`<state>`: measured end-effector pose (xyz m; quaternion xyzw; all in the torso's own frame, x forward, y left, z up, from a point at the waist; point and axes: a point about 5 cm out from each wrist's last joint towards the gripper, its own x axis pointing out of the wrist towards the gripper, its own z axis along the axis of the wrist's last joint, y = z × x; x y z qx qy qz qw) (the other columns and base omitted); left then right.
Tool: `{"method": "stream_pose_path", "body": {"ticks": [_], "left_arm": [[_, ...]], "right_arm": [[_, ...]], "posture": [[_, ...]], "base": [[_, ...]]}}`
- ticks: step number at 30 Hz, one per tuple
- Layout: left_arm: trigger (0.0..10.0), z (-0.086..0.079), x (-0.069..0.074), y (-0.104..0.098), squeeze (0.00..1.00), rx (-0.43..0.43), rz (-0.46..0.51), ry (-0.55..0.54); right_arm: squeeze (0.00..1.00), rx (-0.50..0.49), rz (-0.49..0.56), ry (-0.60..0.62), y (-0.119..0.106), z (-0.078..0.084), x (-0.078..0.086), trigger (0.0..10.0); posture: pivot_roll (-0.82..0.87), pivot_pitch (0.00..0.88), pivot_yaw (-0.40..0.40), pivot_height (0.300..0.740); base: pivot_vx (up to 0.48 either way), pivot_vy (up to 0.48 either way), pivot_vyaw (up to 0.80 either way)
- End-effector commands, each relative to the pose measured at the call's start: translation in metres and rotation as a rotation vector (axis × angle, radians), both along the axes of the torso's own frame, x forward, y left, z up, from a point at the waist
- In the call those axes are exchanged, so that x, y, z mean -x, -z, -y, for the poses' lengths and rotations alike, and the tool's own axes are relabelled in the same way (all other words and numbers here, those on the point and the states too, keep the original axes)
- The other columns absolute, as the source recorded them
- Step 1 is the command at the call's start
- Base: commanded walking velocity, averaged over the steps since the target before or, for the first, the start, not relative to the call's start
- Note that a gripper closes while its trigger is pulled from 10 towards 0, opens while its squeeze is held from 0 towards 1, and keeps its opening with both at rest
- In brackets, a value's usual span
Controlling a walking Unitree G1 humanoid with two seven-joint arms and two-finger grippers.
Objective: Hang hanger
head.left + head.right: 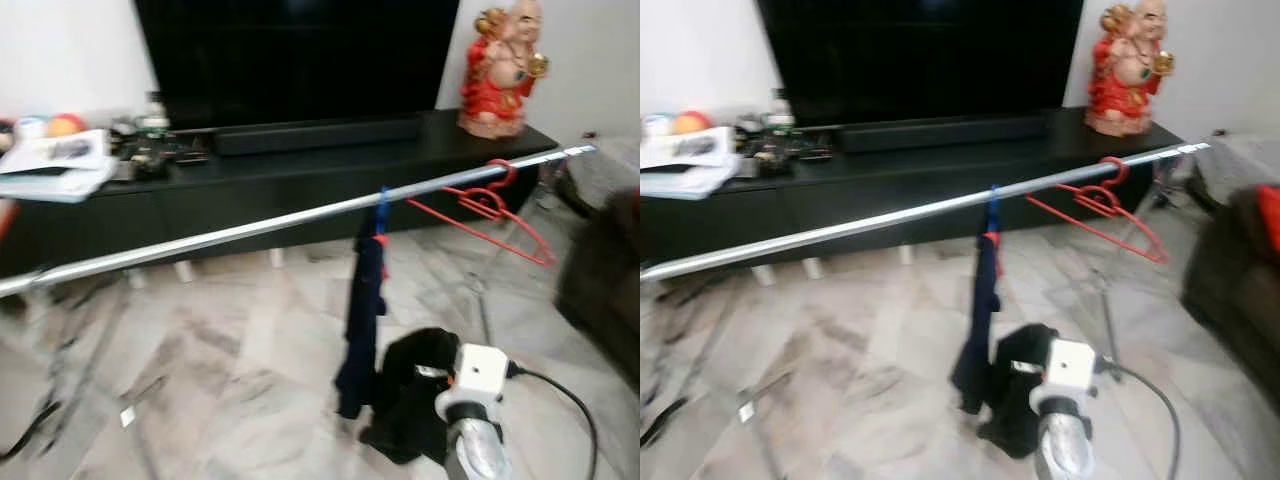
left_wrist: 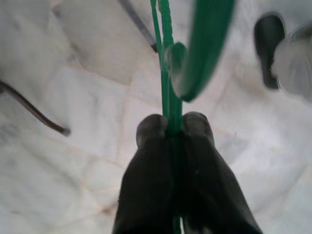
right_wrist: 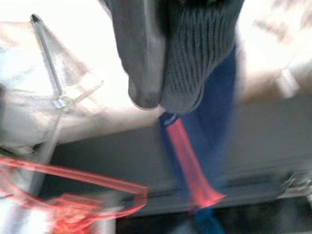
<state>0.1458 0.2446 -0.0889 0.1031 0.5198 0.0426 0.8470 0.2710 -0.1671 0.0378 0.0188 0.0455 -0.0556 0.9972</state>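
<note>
Spanning the scene from near left to far right, a smooth silver rail (image 1: 260, 228) is seen before a long black TV cabinet (image 1: 300, 180) on veined marble floor (image 1: 220, 370). A dark blue garment (image 1: 362, 310) is draped mid-rail; an empty red hanger (image 1: 490, 205) is hooked further right. The right gripper (image 3: 163, 100), cloth-covered, appears pressed together. A thin green plastic hanger (image 2: 168, 68), its frame cut off, is clamped in the left gripper (image 2: 170, 127).
</note>
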Motion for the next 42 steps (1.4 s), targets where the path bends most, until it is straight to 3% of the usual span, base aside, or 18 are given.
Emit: {"method": "stream_pose_path", "body": {"ticks": [1, 6, 10, 24, 33, 37, 42], "left_arm": [[10.0, 0.000, 0.017, 0.007, 0.00, -0.002, -0.060, -0.005], [10.0, 0.009, 0.004, 0.005, 0.00, 0.002, -0.050, 0.007], [10.0, 0.012, 0.000, 0.004, 0.00, 0.004, -0.050, 0.011], [10.0, 0.011, 0.004, 0.005, 0.00, 0.009, -0.050, 0.010], [10.0, 0.012, 0.004, 0.005, 0.00, 0.015, -0.048, 0.007], [10.0, 0.008, 0.015, 0.008, 0.00, 0.014, -0.062, 0.001], [10.0, 0.008, 0.018, 0.009, 0.00, 0.017, -0.065, -0.005]], "right_arm": [[0.00, -0.003, 0.041, -0.023, -0.009, -0.007, -0.007, 10.0], [0.00, -0.001, 0.038, -0.021, -0.008, -0.008, -0.005, 10.0], [0.00, 0.002, 0.042, -0.024, -0.008, -0.008, -0.005, 10.0], [0.00, 0.000, 0.045, -0.040, -0.008, -0.011, -0.005, 10.0], [0.00, -0.008, 0.030, -0.037, -0.006, -0.009, -0.006, 10.0], [0.00, -0.008, 0.027, -0.038, -0.006, -0.009, -0.007, 10.0], [0.00, -0.008, 0.024, -0.037, -0.006, -0.008, -0.008, 10.0]], "posture": [[0.03, 0.034, 0.045, 0.740], [0.04, 0.043, 0.049, 0.740], [0.04, 0.045, 0.049, 0.740], [0.05, 0.054, 0.046, 0.740], [0.05, 0.057, 0.041, 0.740], [0.05, 0.059, 0.038, 0.740], [0.05, 0.061, 0.035, 0.740]], "base": [[-0.292, 0.000, 0.00], [-0.292, 0.000, 0.00], [-0.293, 0.000, 0.00], [-0.293, 0.000, 0.64], [-0.294, 0.000, 0.00], [-0.293, 0.000, 0.00], [-0.294, 0.000, 0.00]]}}
